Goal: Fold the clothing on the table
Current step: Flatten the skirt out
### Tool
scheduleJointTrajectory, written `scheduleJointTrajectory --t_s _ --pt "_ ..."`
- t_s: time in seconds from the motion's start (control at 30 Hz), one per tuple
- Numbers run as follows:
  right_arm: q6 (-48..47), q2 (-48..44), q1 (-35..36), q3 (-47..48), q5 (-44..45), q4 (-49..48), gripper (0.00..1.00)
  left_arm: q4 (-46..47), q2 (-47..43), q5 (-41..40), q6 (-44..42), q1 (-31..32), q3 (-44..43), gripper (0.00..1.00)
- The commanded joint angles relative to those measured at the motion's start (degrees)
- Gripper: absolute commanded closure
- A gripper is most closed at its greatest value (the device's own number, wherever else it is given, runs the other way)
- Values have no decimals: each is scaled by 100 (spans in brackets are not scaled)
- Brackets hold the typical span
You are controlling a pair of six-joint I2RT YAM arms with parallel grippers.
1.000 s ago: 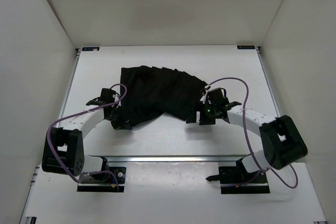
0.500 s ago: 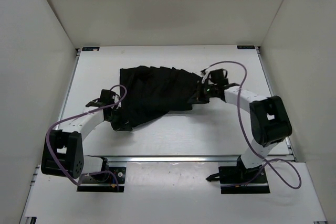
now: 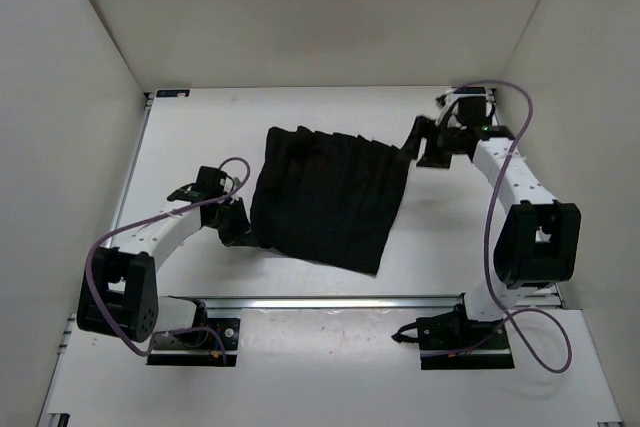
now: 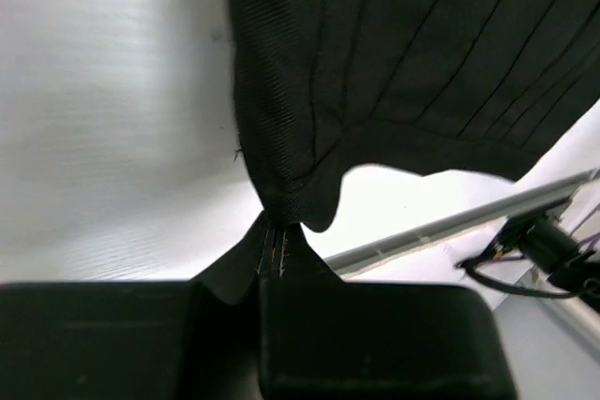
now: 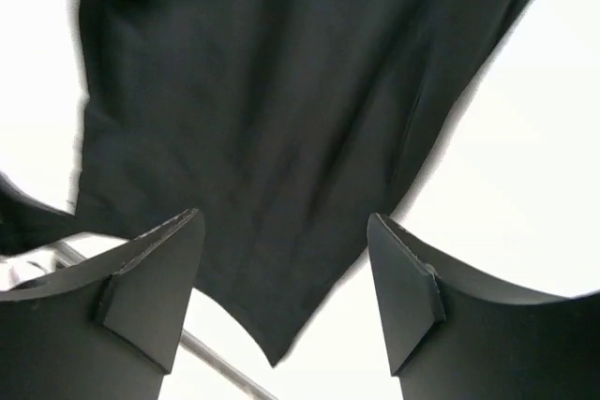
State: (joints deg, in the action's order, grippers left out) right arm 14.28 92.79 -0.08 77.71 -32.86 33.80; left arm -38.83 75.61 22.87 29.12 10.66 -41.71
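Pinching clothing (image 3: 330,197) corner: L hand (image 4: 272,264) | R hand (image 5: 281,231): spread | clothing on table (image 3: 450,247)

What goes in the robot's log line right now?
left jaws: shut on clothing corner | right jaws: open, holding nothing | clothing: spread on table, not yet folded

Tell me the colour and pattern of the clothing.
The clothing is matte black with lengthwise pleat ridges, seen best in the left wrist view.
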Motion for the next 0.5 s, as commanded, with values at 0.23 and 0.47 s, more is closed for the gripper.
scheduleJointTrajectory --t_s 0.23,0.47 --pt "1223 -1896 2062 -3436 1554 -840 37 815 -775 797 365 -168 858 59" --pt "1762 -2108 2442 -4571 1556 -1217 37 816 -1418 -677 700 -2 788 55"
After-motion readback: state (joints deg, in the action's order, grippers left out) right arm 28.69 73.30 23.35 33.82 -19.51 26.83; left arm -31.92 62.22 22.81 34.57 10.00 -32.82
